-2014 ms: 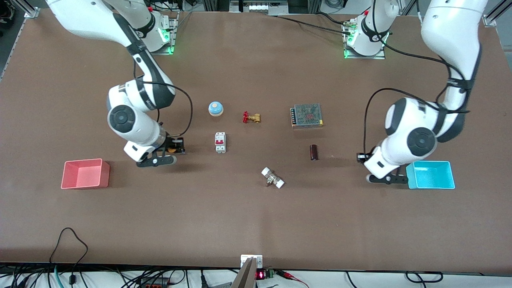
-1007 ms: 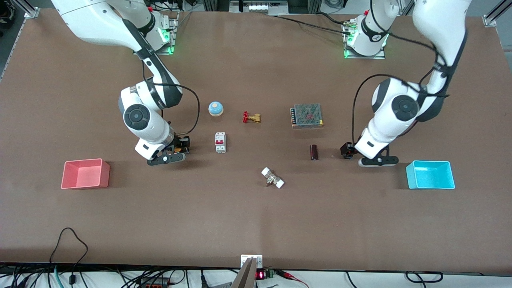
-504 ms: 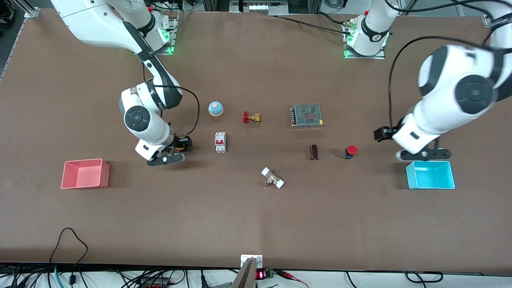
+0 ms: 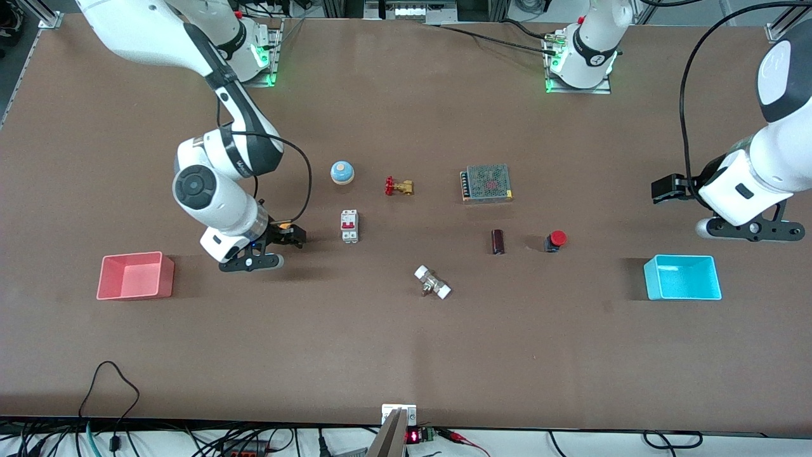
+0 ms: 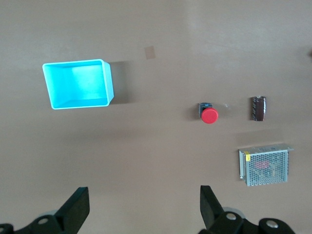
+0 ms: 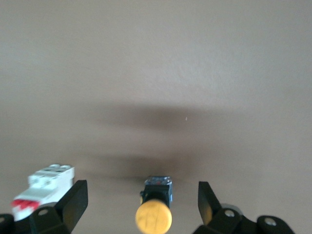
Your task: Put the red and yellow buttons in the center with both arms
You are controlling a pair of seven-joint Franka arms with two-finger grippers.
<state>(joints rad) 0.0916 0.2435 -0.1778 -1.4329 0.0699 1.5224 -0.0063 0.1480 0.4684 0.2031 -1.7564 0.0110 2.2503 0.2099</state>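
The red button [image 4: 556, 240] stands on the brown tabletop [image 4: 406, 330] beside a dark cylinder [image 4: 498, 242]; it also shows in the left wrist view [image 5: 209, 114]. My left gripper [image 4: 666, 189] is open and empty, raised above the table near the cyan bin [image 4: 682, 277]; in its own view [image 5: 144, 195] the fingers stand wide apart. The yellow button [image 4: 283, 226] sits on the table below the open fingers of my right gripper [image 4: 287, 235], close to the white breaker [image 4: 349, 226]. In the right wrist view the yellow cap [image 6: 153, 215] faces up below the spread fingers of that gripper [image 6: 141, 195], which do not touch it.
A pink bin [image 4: 135, 275] stands at the right arm's end. A blue bell [image 4: 342, 172], a brass valve [image 4: 398, 186] and a mesh power supply [image 4: 486, 183] lie mid-table. A white-ended fitting [image 4: 432, 282] lies nearer the front camera.
My left gripper set the red button down beside the dark cylinder, let go and rose away toward the cyan bin. My right gripper brought the yellow button closer to the breaker.
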